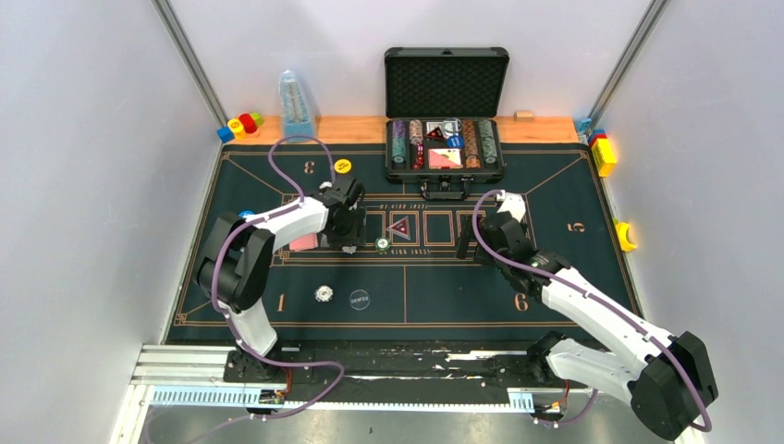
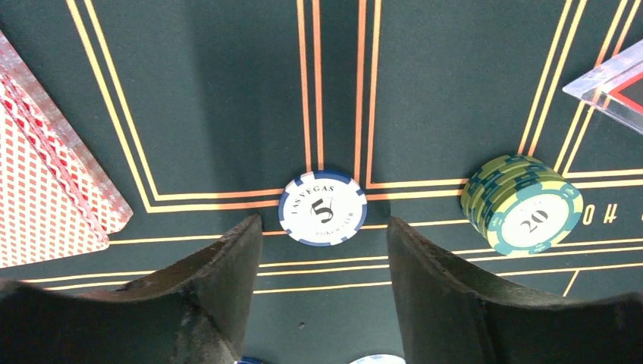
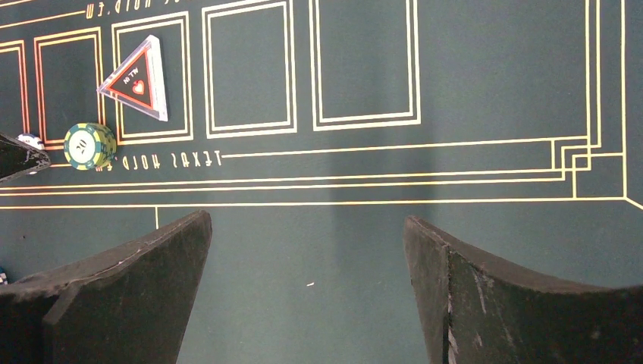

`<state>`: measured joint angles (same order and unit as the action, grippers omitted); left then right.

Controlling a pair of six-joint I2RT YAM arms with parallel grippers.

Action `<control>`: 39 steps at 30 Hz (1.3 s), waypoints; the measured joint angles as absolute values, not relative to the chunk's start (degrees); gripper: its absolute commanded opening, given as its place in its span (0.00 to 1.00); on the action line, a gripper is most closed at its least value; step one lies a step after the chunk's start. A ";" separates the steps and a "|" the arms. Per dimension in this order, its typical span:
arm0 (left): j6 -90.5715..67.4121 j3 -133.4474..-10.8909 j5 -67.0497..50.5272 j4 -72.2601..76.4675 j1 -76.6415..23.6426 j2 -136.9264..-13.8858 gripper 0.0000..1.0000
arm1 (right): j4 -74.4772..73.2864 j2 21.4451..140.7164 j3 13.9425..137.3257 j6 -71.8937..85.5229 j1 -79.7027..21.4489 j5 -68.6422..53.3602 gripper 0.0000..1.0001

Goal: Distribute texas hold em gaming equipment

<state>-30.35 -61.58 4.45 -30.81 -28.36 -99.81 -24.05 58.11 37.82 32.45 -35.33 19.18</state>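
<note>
My left gripper (image 2: 324, 227) is open just above the mat, jaws wide, with nothing between them. A white-and-blue "5" chip (image 2: 322, 208) lies flat just beyond its fingertips. A stack of green "20" chips (image 2: 523, 203) stands to its right, also in the top view (image 1: 382, 244) and the right wrist view (image 3: 89, 145). Pink-red-backed cards (image 2: 45, 189) lie to the left (image 1: 303, 242). My right gripper (image 3: 307, 227) is open and empty over bare mat (image 1: 471, 242). A white chip stack (image 1: 324, 293) and the dark dealer disc (image 1: 360, 298) lie nearer the front.
An open black case (image 1: 446, 139) with rows of chips and cards stands at the back. A clear triangular marker (image 1: 398, 228) lies in a centre box. A yellow disc (image 1: 343, 166) and a blue disc (image 1: 245, 215) lie at left. Toy blocks (image 1: 242, 124) and a clear blue bottle (image 1: 295, 104) stand off the mat.
</note>
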 measured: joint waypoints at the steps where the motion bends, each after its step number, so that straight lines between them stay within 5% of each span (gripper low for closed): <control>1: -30.35 -61.76 4.58 -30.94 -28.36 -99.98 0.64 | -24.05 58.15 37.82 32.45 -35.33 19.18 1.00; 7: -30.26 -62.22 6.00 -31.81 -28.34 -100.64 0.55 | -23.99 58.92 37.82 32.45 -35.33 19.20 1.00; 21: -30.35 -66.28 7.57 -35.88 -29.39 -104.14 0.59 | -23.92 58.96 37.82 32.45 -35.33 19.29 1.00; 30: -30.30 -68.25 7.18 -37.67 -29.50 -105.60 0.37 | -23.92 58.81 37.76 32.45 -35.33 19.38 1.00; 39: -30.79 -67.02 7.92 -36.75 -29.63 -104.12 0.31 | -23.81 58.22 37.63 32.45 -35.33 19.38 1.00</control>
<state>-30.79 -67.02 7.92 -36.75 -29.63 -104.12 -23.81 58.22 37.63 32.45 -35.33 19.38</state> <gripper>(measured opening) 0.482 0.997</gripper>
